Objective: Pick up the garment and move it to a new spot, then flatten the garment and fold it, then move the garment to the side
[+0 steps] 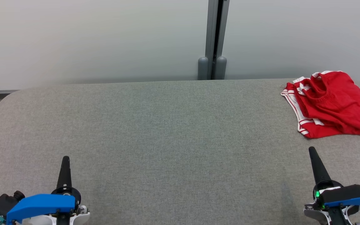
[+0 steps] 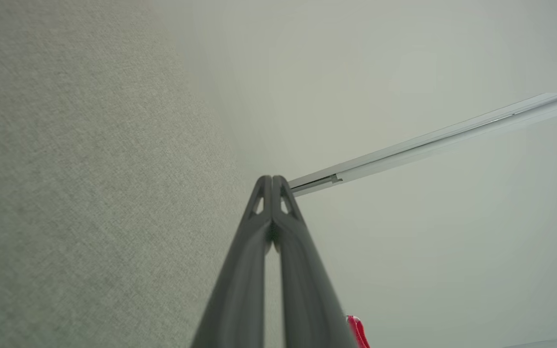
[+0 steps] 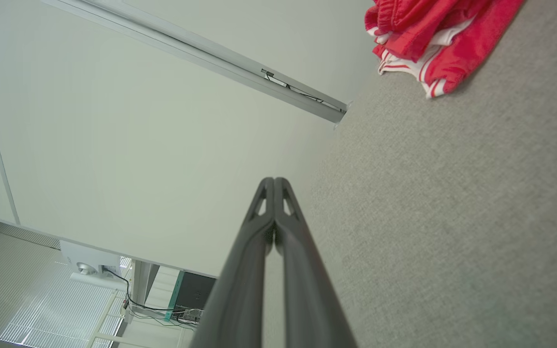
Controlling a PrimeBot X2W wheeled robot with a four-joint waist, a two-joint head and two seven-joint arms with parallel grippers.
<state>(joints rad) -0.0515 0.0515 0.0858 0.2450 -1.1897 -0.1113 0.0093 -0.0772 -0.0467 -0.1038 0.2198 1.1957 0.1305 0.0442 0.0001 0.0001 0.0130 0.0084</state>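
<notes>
The soft red cloth garment with white striped edging point(image 1: 331, 104) lies in a rumpled heap at about 2 o'clock in the head view. It is on the far right of the grey fabric-covered counter point(image 1: 167, 131), close to the back edge and running off the picture's right border. Its elastic waistband is turned up on top, and the striped hems show along its left and near sides.

The left claw point(image 1: 65, 161) sits at about 7 o'clock and the right claw point(image 1: 313, 154) at about 4 o'clock, well apart from each other. Each is clenched, its two dark fingers point(image 3: 242, 290) pressed together, with nothing between them. The garment lies at roughly 12 to 1 o'clock from the right claw, near but not touching.

Judging by its creases, the garment is light, limp and not fragile. It will probably sag and drape once lifted, and a single pinch may take only the top layer and let the rest trail. The knit looks grippy rather than slippery. The thicker waistband ridge or a striped hem corner looks the surest hold, since doubled cloth gives the fingers something to bite. The right claw is better placed, and it would have to spread before taking any cloth.
</notes>
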